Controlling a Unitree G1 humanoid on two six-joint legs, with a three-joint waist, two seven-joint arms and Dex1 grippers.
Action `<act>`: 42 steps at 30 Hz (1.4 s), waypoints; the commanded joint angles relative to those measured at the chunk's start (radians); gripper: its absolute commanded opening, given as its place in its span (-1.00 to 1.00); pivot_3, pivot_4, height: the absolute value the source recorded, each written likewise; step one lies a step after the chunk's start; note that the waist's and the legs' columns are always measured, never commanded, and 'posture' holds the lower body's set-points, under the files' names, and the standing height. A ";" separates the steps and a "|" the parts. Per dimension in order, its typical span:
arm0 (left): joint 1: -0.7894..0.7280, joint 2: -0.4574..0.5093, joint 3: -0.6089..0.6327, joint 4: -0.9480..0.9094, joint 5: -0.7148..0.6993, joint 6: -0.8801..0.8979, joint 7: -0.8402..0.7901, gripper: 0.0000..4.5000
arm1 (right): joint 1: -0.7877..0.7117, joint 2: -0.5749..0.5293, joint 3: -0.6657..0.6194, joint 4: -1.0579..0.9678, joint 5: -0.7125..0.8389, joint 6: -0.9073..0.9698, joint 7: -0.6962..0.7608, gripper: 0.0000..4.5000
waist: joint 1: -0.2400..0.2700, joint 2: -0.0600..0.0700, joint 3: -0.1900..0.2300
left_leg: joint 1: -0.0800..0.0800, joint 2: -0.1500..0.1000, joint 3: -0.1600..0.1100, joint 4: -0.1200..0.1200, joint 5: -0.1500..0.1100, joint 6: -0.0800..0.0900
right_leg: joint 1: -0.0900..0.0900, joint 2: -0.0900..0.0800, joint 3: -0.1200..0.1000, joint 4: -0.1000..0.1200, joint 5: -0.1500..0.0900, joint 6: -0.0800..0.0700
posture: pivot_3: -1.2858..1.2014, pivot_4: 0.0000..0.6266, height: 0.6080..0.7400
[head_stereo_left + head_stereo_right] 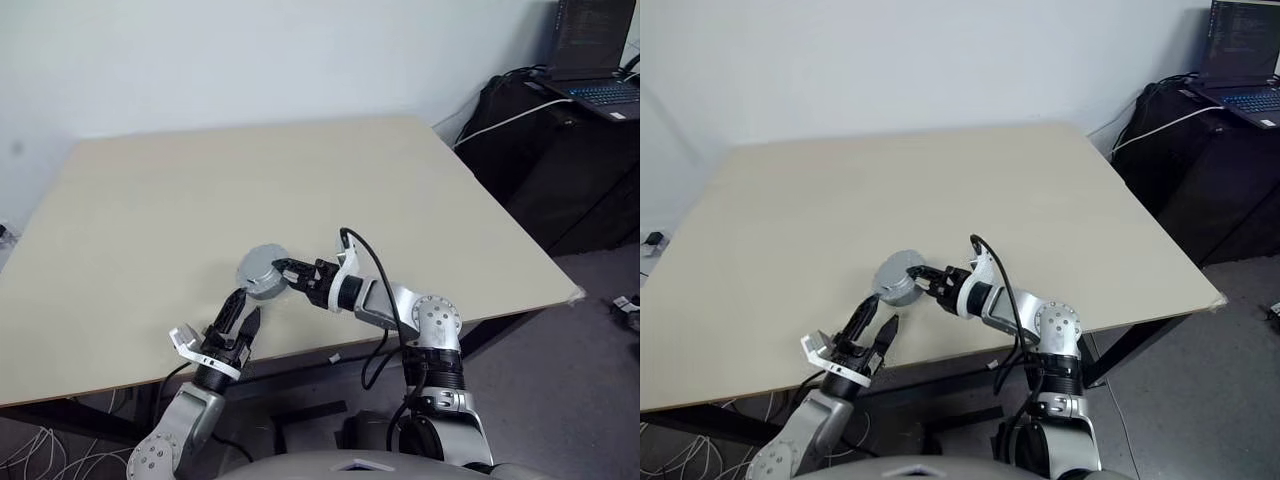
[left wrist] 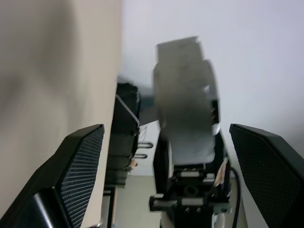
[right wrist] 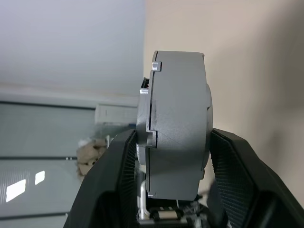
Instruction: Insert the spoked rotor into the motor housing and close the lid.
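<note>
Right claw (image 1: 283,272) clamps unmarked motor housing (image 1: 262,272).

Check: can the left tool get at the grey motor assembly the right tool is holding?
Probably yes. The left tool is open, just below and beside the grey motor assembly, which the right tool holds off the table. Nothing lies between them; the right tool's fingers cover two faces.

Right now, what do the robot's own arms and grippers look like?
Both arms are silver-grey metal with rounded joint housings. The right arm carries a black cable looping over its forearm. The left gripper and right gripper each have two black jaws with finely textured inner pads, on black-and-white wrist mounts.
</note>
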 commanded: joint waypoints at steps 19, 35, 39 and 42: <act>-0.063 -0.040 0.001 0.044 -0.011 -0.023 -0.042 0.98 | 0.105 0.095 0.067 -0.030 0.079 0.066 -0.025 -0.07 | 0.000 -0.001 0.000 | 0.000 0.000 0.000 0.000 0.000 0.000 | 0.000 0.000 0.001 0.000 0.000 0.000 | 0.03 -1.00 1.00; -0.071 -0.042 -0.008 0.048 -0.021 -0.010 -0.032 0.28 | 0.107 0.099 0.061 -0.017 0.078 0.078 -0.039 -0.07 | 0.000 -0.001 0.000 | 0.000 0.000 0.000 0.000 0.000 0.000 | 0.000 0.000 0.001 0.000 0.000 0.000 | 0.03 -1.00 1.00; -0.072 -0.037 -0.011 0.050 -0.026 -0.007 -0.028 -0.02 | 0.108 0.100 0.062 -0.017 0.080 0.074 -0.041 -0.07 | -0.001 -0.001 0.000 | 0.000 0.000 0.000 0.000 0.000 0.000 | 0.000 0.000 0.001 0.000 0.000 0.000 | 0.03 -1.00 1.00; -0.072 -0.035 -0.013 0.050 -0.030 -0.007 -0.026 -0.02 | 0.107 0.100 0.063 -0.016 0.081 0.074 -0.040 -0.07 | 0.000 -0.001 0.000 | 0.000 0.000 0.000 0.000 0.000 0.000 | 0.000 0.000 0.001 0.000 0.000 0.000 | 0.03 -1.00 1.00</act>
